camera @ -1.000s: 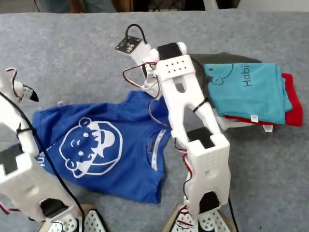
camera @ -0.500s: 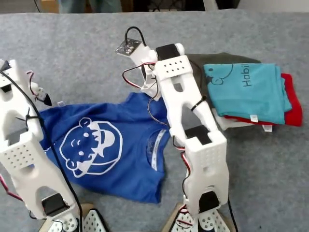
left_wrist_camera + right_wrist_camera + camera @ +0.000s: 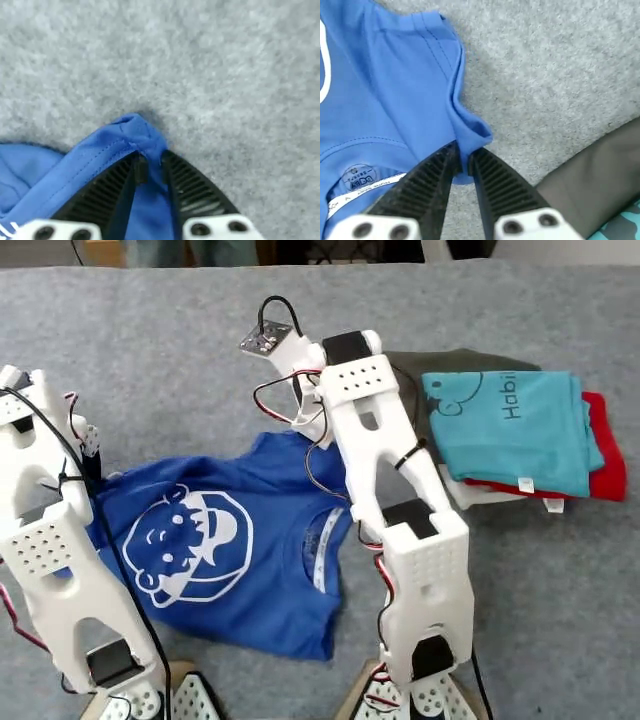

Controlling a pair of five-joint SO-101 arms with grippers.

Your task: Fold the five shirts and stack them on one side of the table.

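Left gripper point(image 3: 151, 165) is now pinching a corner of the blue shirt point(image 3: 260, 540), having swung inward; right gripper point(image 3: 465, 155) is still clamping another edge.

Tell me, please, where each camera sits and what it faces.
High view: fixed overhead, looking down on the grey felt table, blue printed cotton T-shirt, white left arm and right arm.
Left wrist view: on the left wrist, facing down its left claw, shut on the shirt's edge.
Right wrist view: likewise; right claw shut on another edge.
Shared: blue shirt on grey felt.
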